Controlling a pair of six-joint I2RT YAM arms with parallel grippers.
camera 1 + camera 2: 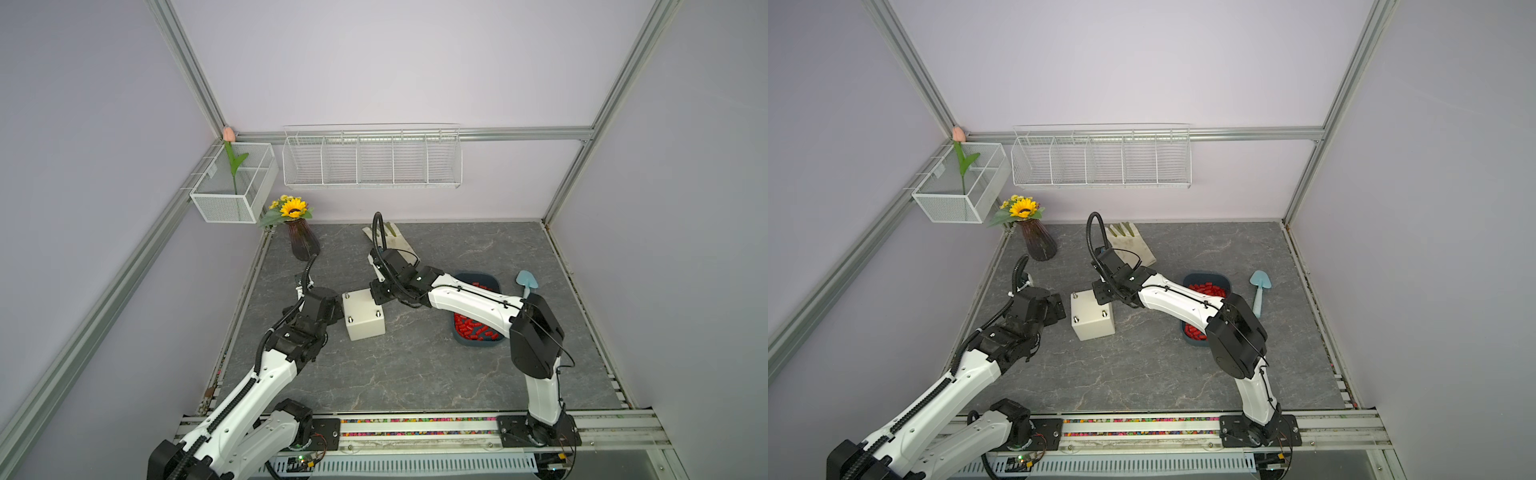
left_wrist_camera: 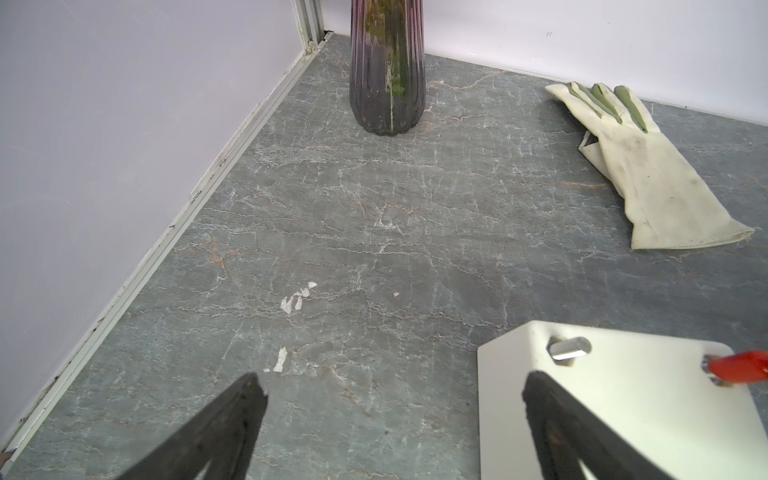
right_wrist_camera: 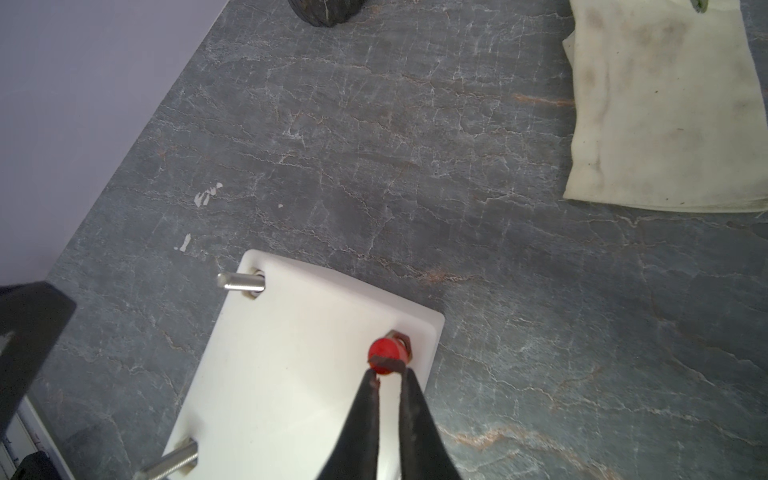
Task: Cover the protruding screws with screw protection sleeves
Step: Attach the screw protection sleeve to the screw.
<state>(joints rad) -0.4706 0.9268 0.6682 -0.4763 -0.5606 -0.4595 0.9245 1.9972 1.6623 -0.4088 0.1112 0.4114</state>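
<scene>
The grey marbled tabletop (image 1: 415, 374) carries everything. The left arm reaches in from the front left corner and the right arm from the front edge near the right corner; they meet over the left half.

A cream-white box (image 1: 365, 324) stands left of centre, nearer the left edge than the right. A dark blue tray (image 1: 473, 275) sits right of centre, partly under the right arm, heaped with red screw protection sleeves (image 1: 473, 328). A ribbed dark vase (image 1: 303, 243) with a sunflower (image 1: 293, 207) fills the back left corner. A soiled pale glove (image 1: 395, 237) lies flat by the back edge. A pale blue trowel (image 1: 527, 282) lies between the tray and the right edge.

The left gripper (image 2: 395, 380) hangs just beside the box's left side, its fingers spread wide with nothing between them. The right gripper (image 3: 388, 372) is over the box's back right corner, its fingers pinched together on one red sleeve (image 3: 384, 351).

That sleeve sits over the stud at this corner, with a hex nut showing at its base; how far down it is pushed cannot be told. The other three protruding screws (image 1: 346, 296) stand bare at the remaining corners of the top face.
</scene>
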